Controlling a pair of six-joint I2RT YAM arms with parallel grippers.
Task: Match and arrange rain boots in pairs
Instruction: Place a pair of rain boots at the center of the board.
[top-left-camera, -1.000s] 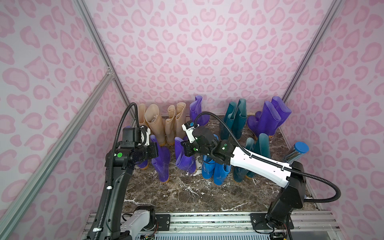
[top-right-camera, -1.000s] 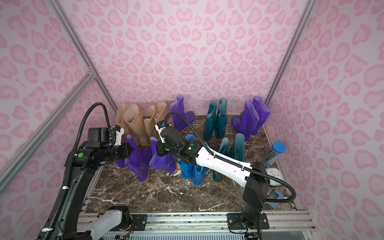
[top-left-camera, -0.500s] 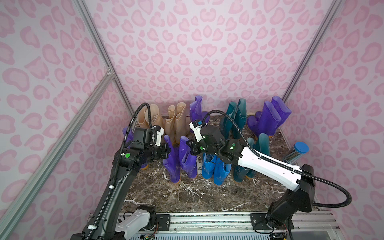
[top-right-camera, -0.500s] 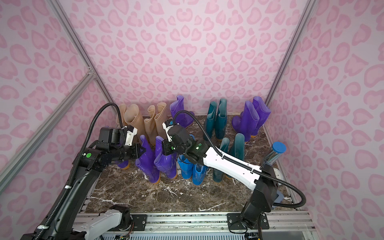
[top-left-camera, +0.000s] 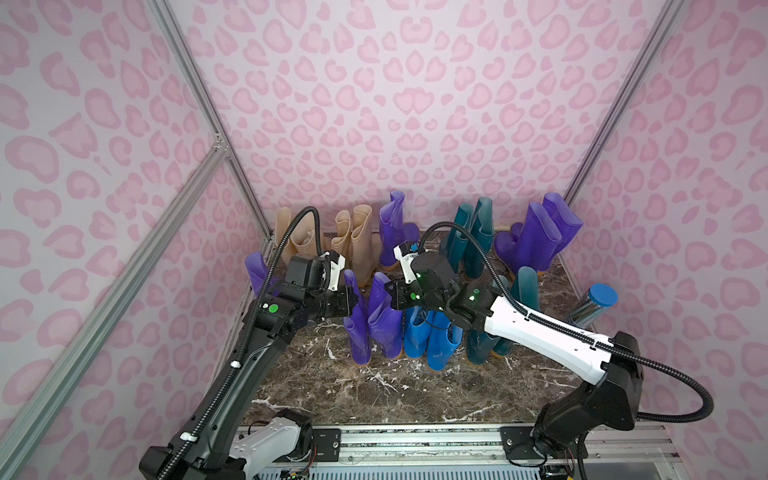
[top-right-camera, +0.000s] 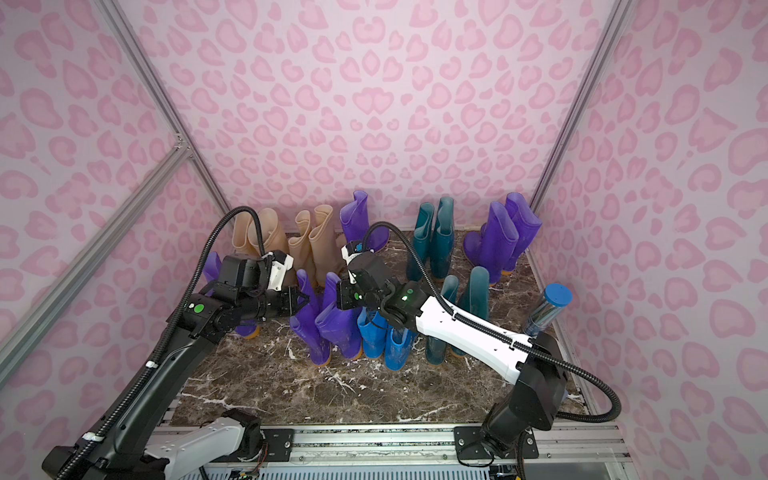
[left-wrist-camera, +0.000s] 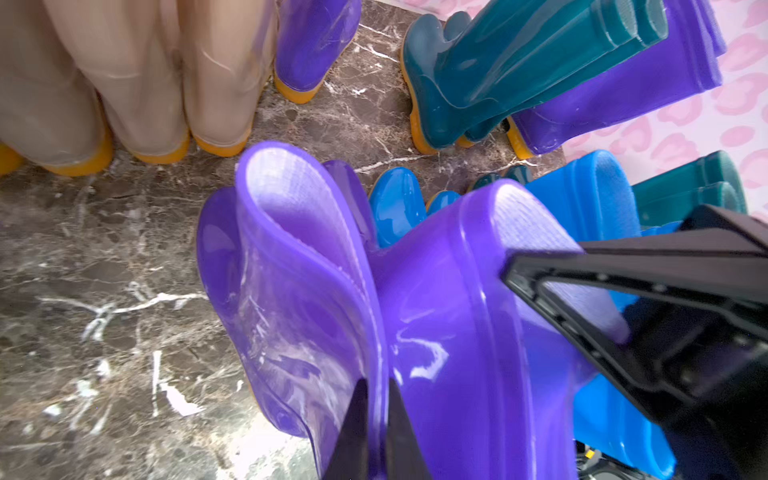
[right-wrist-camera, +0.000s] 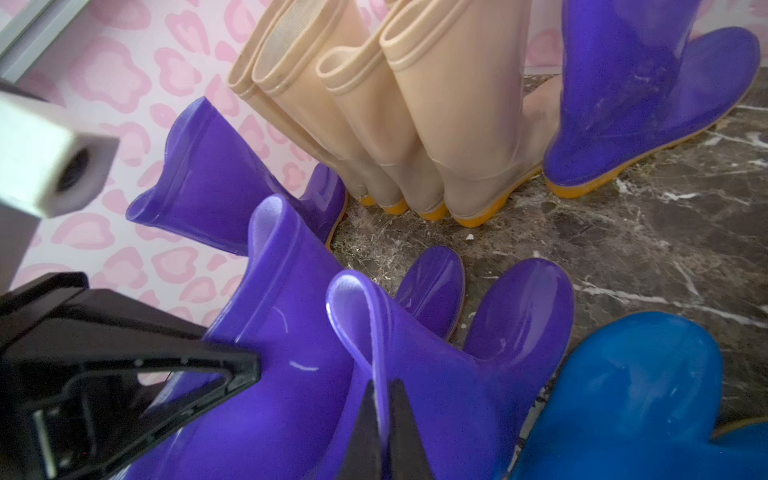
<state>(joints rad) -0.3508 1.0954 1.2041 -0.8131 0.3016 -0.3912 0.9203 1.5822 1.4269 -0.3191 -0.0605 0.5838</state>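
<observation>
Left pincer (top-left-camera: 352, 300) pinches a purple boot (top-left-camera: 358, 336), right pincer (top-left-camera: 390, 296) its purple twin (top-left-camera: 388, 332), beside two blue boots (top-left-camera: 432, 340). Six purple, four beige boots (top-left-camera: 361, 245), four teal boots (top-left-camera: 478, 241).

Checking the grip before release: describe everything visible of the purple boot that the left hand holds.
The purple boot is glossy, rubber-looking, with a tall shaft, paler woven-looking lining and orange sole. It stands about upright in the front row on the marble floor, pressed against a second purple boot that the right hand pinches. The left hand is shut on its top rim, both fingers outside.
</observation>
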